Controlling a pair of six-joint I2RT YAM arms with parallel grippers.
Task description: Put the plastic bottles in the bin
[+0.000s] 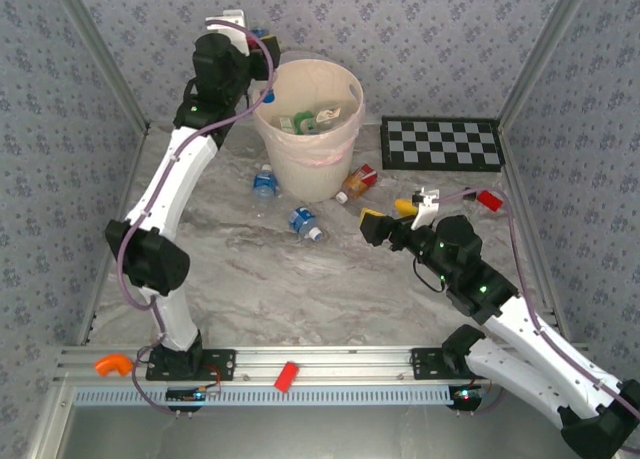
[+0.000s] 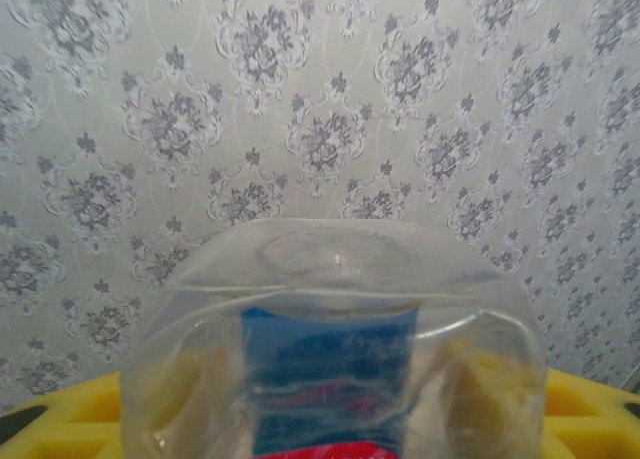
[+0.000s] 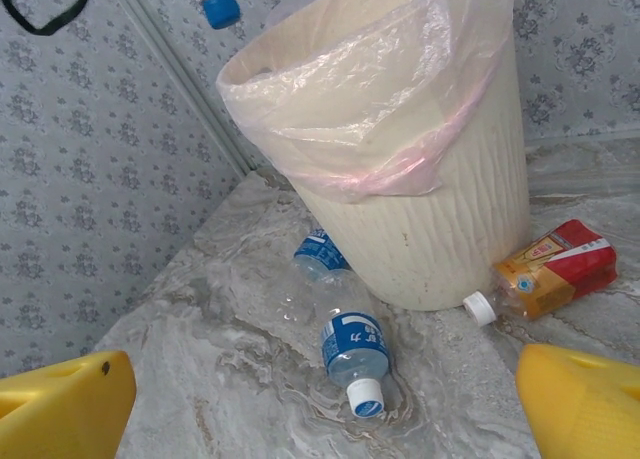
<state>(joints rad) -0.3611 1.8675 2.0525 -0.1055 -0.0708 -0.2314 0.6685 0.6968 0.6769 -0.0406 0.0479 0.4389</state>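
The bin (image 1: 310, 154) is a large peach-cream bucket with a clear liner, standing at the back middle of the table. Several crushed bottles (image 1: 312, 119) lie inside it. My left gripper (image 1: 258, 57) hangs just outside the bin's left rim, shut on a clear plastic bottle with a blue label (image 2: 335, 349); its blue cap (image 3: 220, 7) points down. On the table lie two clear blue-labelled bottles (image 1: 264, 182) (image 1: 303, 222) and an orange-red one (image 1: 358, 182). My right gripper (image 1: 390, 214) stands open, high over the table, facing the nearer clear bottle (image 3: 355, 349).
A black-and-white checkerboard (image 1: 441, 144) lies at the back right. A small red object (image 1: 488, 199) sits near the right wall. An orange piece (image 1: 113, 363) and a red block (image 1: 286, 375) rest on the front rail. Patterned walls close in three sides.
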